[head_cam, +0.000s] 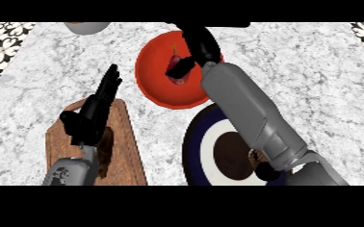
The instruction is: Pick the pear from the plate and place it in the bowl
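The right hand (186,66) hangs over the red bowl (153,74), fingers open, the pear (177,73) lying in it. It should move away. The left hand (96,108) rests open.

The robot shows two forearms and two hands. The right forearm (249,113) is a long, smooth grey shell with rounded edges; it is thick at the elbow end and becomes a little narrower toward the wrist, where a short black joint connects it to the hand. The right hand (198,45) is fully black, with slim, jointed fingers (180,68) and a matte surface. The left forearm (71,170) is also grey, and behind the fingers its surface carries small dark speckled marks. The left hand (91,118) is black too, with a blocky palm, long thin fingers (108,84) and a short thumb at the side.
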